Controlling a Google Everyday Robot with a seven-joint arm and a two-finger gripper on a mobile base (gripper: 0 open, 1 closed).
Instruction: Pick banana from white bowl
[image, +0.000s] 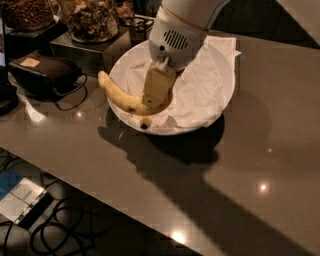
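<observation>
The white bowl, lined with crumpled white paper, stands on the grey table at centre top. My gripper hangs over the bowl's left half, shut on the banana. The banana is curved and yellow with a brown mark and is held up above the bowl. Its left end sticks out past the bowl's left rim. One tan finger covers its right part. A short yellow stub with a dark tip shows just below it in the bowl; the rest of that piece is hidden.
Glass jars of snacks stand on a dark stand at the back left. A black device with a cable lies left of the bowl. The table's front edge runs diagonally, with cables and a box on the floor below.
</observation>
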